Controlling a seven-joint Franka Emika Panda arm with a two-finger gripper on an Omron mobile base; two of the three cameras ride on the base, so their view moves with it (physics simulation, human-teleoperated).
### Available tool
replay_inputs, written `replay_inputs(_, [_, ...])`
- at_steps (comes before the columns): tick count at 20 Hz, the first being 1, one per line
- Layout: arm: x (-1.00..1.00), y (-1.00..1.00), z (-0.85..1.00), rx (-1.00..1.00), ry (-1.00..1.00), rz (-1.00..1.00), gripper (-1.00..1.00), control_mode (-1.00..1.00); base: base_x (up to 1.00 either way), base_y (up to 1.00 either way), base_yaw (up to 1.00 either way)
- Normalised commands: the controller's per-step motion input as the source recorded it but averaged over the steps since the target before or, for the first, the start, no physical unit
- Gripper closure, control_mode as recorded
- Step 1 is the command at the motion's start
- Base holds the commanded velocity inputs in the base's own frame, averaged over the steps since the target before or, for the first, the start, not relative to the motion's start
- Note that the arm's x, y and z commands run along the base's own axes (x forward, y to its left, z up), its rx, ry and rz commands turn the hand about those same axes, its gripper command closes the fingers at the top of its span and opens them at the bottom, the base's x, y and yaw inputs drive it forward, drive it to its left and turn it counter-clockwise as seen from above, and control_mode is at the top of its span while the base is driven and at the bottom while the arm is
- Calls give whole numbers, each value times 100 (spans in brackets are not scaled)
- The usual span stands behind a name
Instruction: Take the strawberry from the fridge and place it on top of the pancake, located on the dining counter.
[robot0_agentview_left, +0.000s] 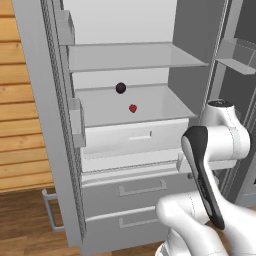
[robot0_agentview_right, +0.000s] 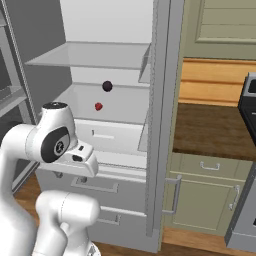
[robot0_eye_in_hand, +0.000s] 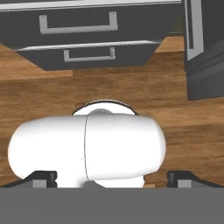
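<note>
Left base view: the fridge stands open, its pale shelves filling the upper centre of the frame. The strawberry lies on the lower shelf, near the middle of the frame. A dark fruit sits on the same shelf, just above and to the left of it, farther back and apart from it. Below the shelf come an inner drawer and two outer drawers. The arm rises at the lower right, folded in front of the drawers; it does not cover the berry.

Right base view: the same shelf appears at upper left, with the strawberry below and left of the dark fruit. This view alone shows the open right door edge-on down the centre and, to its right, a brown bench over green cabinets. The arm occupies the lower left.

Hand view: the camera looks down at the wood floor and the two outer drawers at the top of the frame. The hand shows only two dark fingertips at the bottom corners, spread wide apart with nothing between them.
</note>
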Motion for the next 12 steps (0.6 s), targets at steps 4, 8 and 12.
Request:
replay_inputs(4, [0,1,0,0,0,0,-100,-100,0,0,0])
replay_inputs(8, [0,21,-3,0,0,0,-100,100,1,13,-3])
replay_inputs(12, [0,0,0,0,0,0,-100,100,8,49,-13])
